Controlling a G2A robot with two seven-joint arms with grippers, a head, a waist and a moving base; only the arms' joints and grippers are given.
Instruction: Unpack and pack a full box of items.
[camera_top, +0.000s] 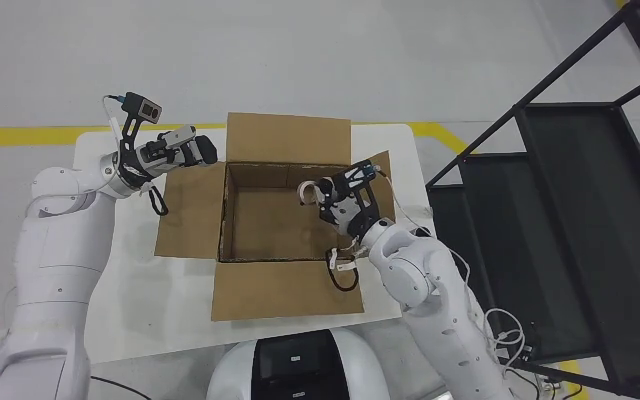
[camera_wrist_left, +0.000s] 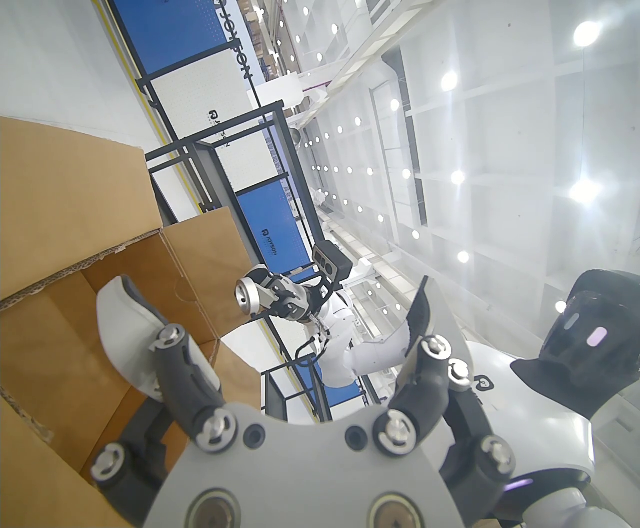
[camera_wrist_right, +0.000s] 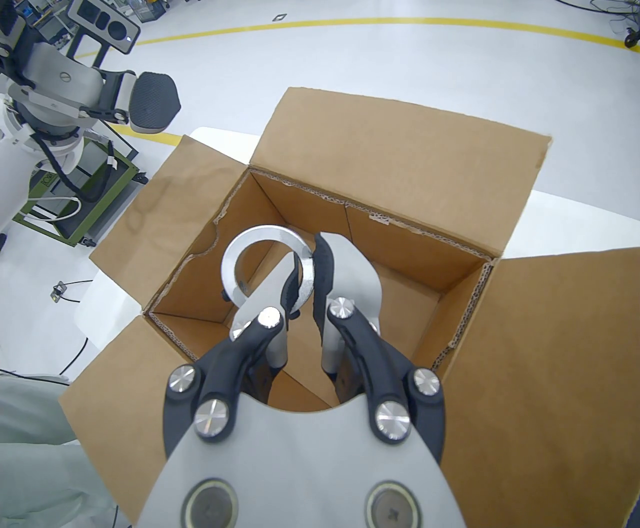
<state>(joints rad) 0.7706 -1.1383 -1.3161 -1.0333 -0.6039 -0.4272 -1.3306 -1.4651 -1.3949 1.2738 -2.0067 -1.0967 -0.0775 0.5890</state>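
Grey floor (camera_top: 300, 50) and a white table (camera_top: 180, 310) bearing an open cardboard box (camera_top: 290, 135) are seen from above; by the left wrist, the left gripper (camera_wrist_left: 272, 310) is shown spread wide, empty, beside a side flap; by the right wrist, a metal ring (camera_wrist_right: 260, 235) is pinched by the right gripper (camera_wrist_right: 307, 265) over the box's mouth, so unpacking is judged in hand, and a steady carry out of the box before release is called for.

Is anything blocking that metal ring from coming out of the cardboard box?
Nothing visible does. The right gripper holds the metal ring over the open cardboard box; its flaps are folded outward, and it looks bare inside.
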